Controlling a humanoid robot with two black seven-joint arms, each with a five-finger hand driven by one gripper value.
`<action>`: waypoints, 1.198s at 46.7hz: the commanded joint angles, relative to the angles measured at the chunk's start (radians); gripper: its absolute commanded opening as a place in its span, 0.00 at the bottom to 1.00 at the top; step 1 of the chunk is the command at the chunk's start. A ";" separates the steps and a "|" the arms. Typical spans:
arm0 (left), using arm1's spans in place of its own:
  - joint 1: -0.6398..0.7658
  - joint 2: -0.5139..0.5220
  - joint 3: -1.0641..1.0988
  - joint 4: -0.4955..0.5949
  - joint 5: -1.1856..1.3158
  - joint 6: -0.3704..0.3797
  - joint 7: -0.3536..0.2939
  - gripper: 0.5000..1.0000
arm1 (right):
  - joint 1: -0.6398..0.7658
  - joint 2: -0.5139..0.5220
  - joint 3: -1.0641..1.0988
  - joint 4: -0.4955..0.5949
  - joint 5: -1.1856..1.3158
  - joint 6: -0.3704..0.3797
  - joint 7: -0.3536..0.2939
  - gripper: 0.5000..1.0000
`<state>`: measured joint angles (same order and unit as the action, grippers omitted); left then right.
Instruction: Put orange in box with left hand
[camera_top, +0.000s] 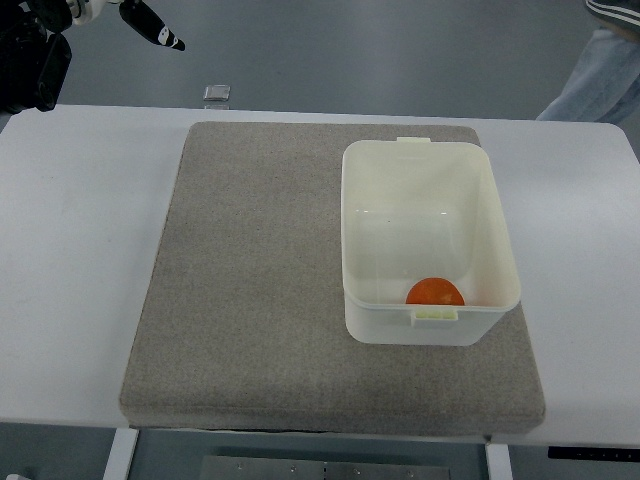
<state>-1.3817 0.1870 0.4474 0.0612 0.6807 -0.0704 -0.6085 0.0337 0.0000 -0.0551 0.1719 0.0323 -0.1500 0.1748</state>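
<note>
The orange (434, 292) lies inside the cream plastic box (495, 230), on its floor against the near wall. The box stands on the right half of a grey felt mat (250, 280). My left hand (150, 25) hangs at the top left corner, beyond the table's far edge and far from the box. Its black-tipped fingers are stretched out and hold nothing. The right arm does not show.
The mat lies on a white table (80, 260). A small shiny square object (217, 93) sits on the floor past the table's far edge. A person's trouser leg and the striped hem of a dark top show at the top right corner.
</note>
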 joint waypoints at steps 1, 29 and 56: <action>0.004 -0.014 -0.019 -0.003 -0.075 0.012 0.068 0.73 | 0.000 0.000 0.000 0.000 0.000 0.000 0.000 0.85; 0.055 -0.061 -0.303 -0.066 -0.724 -0.051 0.478 0.75 | 0.000 0.000 0.000 0.000 0.000 0.000 0.000 0.85; 0.150 -0.070 -0.728 -0.106 -0.794 -0.058 0.351 0.95 | 0.000 0.000 0.001 0.000 0.000 0.000 0.000 0.85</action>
<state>-1.2413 0.1165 -0.2471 -0.0394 -0.1029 -0.1000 -0.2483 0.0338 0.0000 -0.0544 0.1718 0.0323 -0.1500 0.1748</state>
